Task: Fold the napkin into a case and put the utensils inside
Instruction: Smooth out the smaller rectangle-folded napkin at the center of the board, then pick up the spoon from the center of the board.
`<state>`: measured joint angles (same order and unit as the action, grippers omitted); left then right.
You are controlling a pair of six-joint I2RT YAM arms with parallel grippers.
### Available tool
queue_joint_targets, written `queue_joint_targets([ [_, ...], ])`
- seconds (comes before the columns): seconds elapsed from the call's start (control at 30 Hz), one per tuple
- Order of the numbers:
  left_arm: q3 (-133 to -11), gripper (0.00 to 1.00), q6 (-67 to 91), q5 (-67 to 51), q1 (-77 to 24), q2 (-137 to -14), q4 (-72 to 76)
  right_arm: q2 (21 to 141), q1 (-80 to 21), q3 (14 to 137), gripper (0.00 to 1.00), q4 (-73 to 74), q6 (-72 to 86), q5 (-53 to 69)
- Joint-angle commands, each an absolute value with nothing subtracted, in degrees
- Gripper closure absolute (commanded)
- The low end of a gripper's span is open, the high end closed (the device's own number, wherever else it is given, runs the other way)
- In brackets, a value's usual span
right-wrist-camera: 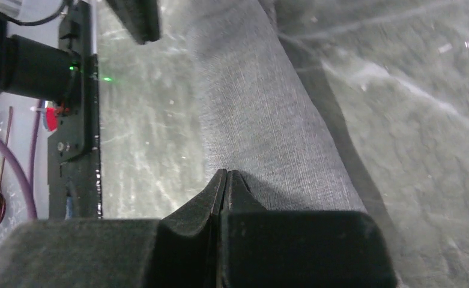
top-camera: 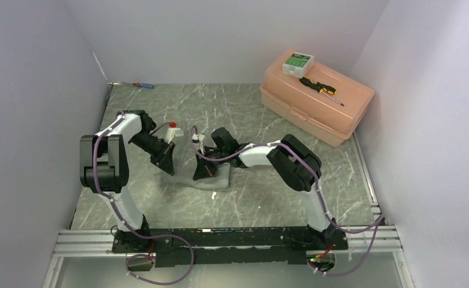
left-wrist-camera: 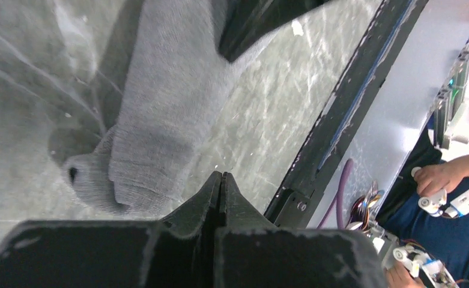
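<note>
Left fingers: my left gripper point(left-wrist-camera: 221, 177) is closed tip to tip with nothing between the pads. It sits at the left edge of the cloth; I cannot tell whether it touches.
Right fingers: my right gripper point(right-wrist-camera: 227, 174) is closed, tips low over the napkin's edge. I cannot tell whether a fold of cloth is caught between them.
Napkin: the napkin point(left-wrist-camera: 160, 108) lies mid-table between my two arms, folded into a narrow band with one rolled end showing a small opening.
Utensils: spoons and forks show off the table, so nothing is seen inside the case.
Table: the table point(top-camera: 262, 198) is smooth marbled stone, probably low in friction under cloth.
Hazard, unfolding: if my right fingers lift or slide, the band may spring open, since nothing else pins it.
Hazard, dragging: a sideways push with closed tips would likely move the whole napkin rather than crease it.
Hazard, collision: both grippers work near each other, so a crossing move risks finger contact.
Hazard, wrong item: the black-and-yellow screwdriver point(top-camera: 322, 89) on the peach toolbox point(top-camera: 334, 120), far right, is not a utensil and must not be taken.
</note>
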<state>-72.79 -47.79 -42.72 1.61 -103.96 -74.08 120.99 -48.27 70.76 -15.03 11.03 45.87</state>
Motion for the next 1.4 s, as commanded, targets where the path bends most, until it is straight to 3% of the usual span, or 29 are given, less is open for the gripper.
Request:
queue_joint_targets([
  [0.0,-68.59,0.97,-49.75,-38.38,1.25,-105.21,-67.86,122.76,-47.82,74.28,1.00,-13.37,9.55,47.47],
  [0.2,-66.38,0.97,-47.25,-33.62,1.28,-106.84,-59.19,118.47,-47.56,75.56,0.99,-11.93,8.69,45.70],
  [0.37,-67.00,0.97,-46.98,-35.27,1.29,-106.64,-60.09,108.31,-46.43,73.19,0.68,-8.81,7.62,39.20],
  [0.47,-67.56,0.95,-46.99,-36.51,1.35,-104.99,-62.36,100.41,-44.16,68.93,0.66,-7.00,8.86,31.68],
  [0.53,-68.46,0.79,-46.98,-37.70,1.56,-103.33,-64.58,95.13,-42.24,65.59,0.66,-2.70,9.17,23.89],
  [0.63,-71.00,0.48,-46.66,-39.41,1.95,-101.09,-68.21,89.25,-41.36,62.89,0.56,8.45,6.20,3.30],
  [0.73,-74.43,0.26,-45.96,-39.39,2.26,-99.76,-71.83,85.27,-38.24,58.19,0.55,14.78,7.02,-5.97],
  [0.77,-75.64,0.09,-45.69,-39.07,2.24,-99.48,-73.18,84.26,-36.85,56.49,0.55,15.95,7.56,-7.57],
  [0.8,-77.02,0.06,-45.17,-38.52,2.32,-99.17,-74.15,83.27,-35.15,54.91,0.54,16.56,7.92,-8.57],
  [1.1,-87.70,0.05,-38.74,-29.13,2.44,-94.96,-79.90,85.93,-27.96,48.60,0.50,13.05,6.29,-7.80],
  [1.37,-91.19,0.05,-32.92,-7.23,3.52,-89.47,-70.21,88.94,-25.38,47.70,0.48,12.92,6.42,-7.49],
])
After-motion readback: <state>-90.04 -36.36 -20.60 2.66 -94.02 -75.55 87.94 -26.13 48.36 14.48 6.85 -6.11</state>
